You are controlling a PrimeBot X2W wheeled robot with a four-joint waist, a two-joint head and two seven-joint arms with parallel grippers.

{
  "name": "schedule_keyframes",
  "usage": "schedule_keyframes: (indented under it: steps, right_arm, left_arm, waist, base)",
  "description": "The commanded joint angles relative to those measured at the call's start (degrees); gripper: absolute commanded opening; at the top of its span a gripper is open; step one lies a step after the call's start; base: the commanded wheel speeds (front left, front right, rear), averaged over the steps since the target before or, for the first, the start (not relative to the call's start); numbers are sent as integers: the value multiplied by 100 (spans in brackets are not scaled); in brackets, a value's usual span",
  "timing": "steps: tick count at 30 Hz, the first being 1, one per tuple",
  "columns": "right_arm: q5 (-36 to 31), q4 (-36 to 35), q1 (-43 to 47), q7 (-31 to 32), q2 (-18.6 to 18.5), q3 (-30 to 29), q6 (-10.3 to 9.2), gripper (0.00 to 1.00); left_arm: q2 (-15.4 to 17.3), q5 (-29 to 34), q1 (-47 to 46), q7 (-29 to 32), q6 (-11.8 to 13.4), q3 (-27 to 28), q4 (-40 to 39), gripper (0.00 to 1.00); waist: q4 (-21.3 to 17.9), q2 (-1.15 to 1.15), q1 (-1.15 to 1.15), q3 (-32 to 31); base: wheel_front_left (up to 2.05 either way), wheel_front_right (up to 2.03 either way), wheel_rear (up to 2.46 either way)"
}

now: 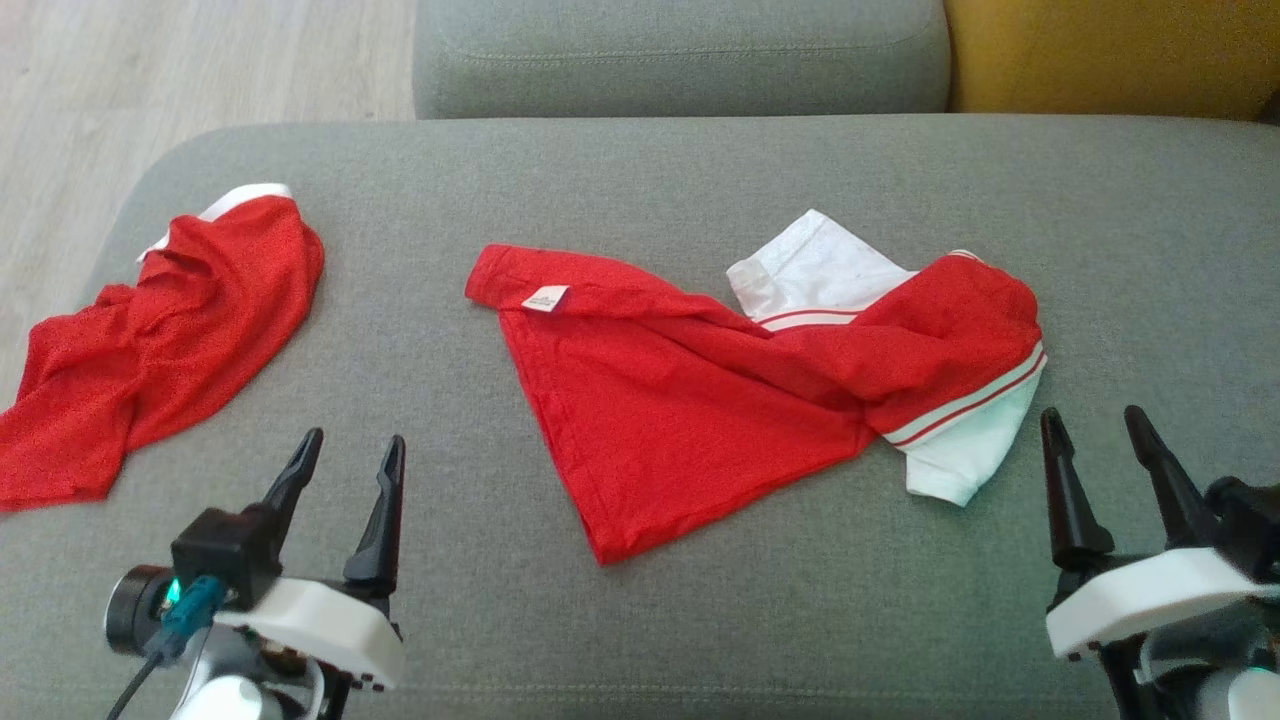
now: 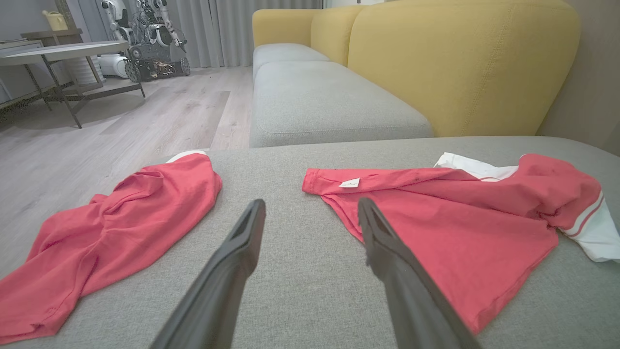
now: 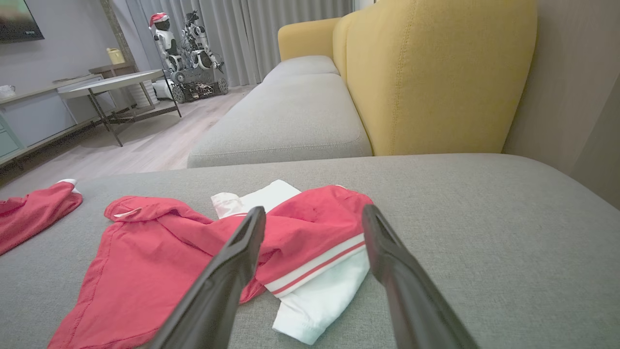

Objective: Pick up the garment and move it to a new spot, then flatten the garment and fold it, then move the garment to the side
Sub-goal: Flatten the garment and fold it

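Head view: crumpled red-and-white garment (image 1: pixel 700 400) lies mid-cushion (image 1: pixel 640 180), reaching toward the right edge. A second red garment (image 1: pixel 170 320) lies at the left edge, well apart.
Head view, hands: left gripper (image 1: pixel 352 438) and right gripper (image 1: pixel 1090 412) sit near the front edge, both spread wide and empty.
Left wrist view: jaws wide, garment's red hem (image 2: pixel 460 228) just beside them.
Right wrist view: jaws wide, striped white sleeve (image 3: pixel 319 291) seen between them.

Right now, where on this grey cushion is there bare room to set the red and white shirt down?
Widest bare patch: the grey cushion right of the red and white shirt. A bare strip runs along the back, behind both garments. A narrower gap lies between the shirt and the crumpled red garment. Crowded: the left edge and the middle.
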Motion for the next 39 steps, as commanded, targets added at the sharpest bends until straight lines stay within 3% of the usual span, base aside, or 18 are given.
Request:
schedule_keyframes:
  steps: [1, 12, 20, 30, 31, 32, 39]
  right_arm:
    - [92, -168, -198, 38, -38, 79, -4, 100]
    - [-210, 599, -1014, 237, -45, -619, -4, 100]
    - [-239, 1561, -1606, 765, -109, -567, -4, 100]
    - [-206, 1889, -1759, 1294, -54, -830, -4, 100]
    - [-158, 1900, -1776, 1321, -50, -814, -4, 33]
    - [-106, 1906, -1792, 1329, -47, -803, -4, 0]
    - [319, 1694, -1693, 1029, -40, -831, -4, 0]
  left_arm:
    - [164, -36, -324, -14, 41, 218, -213, 100]
    - [84, 4, -758, -122, -111, 182, -182, 100]
    - [-99, 24, -1145, -272, -301, 116, 9, 100]
    - [-245, 30, -1355, -413, -444, 172, 241, 100]
    - [-249, 34, -1368, -420, -453, 182, 256, 100]
    - [-252, 39, -1383, -426, -464, 190, 268, 100]
    - [-283, 79, -1424, -452, -495, 214, 343, 100]
  waist:
    - [19, 0, 0, 46]
    - [224, 0, 0, 622]
    - [401, 0, 0, 1098]
    - [411, 0, 0, 1407]
    - [401, 0, 0, 1426]
    - [395, 0, 0, 1440]
    - [329, 0, 0, 1417]
  base:
    - [0, 0, 0]
    - [0, 0, 0]
    - [0, 0, 0]
    - [0, 0, 0]
    - [0, 0, 0]
    - [0, 0, 0]
    - [0, 0, 0]
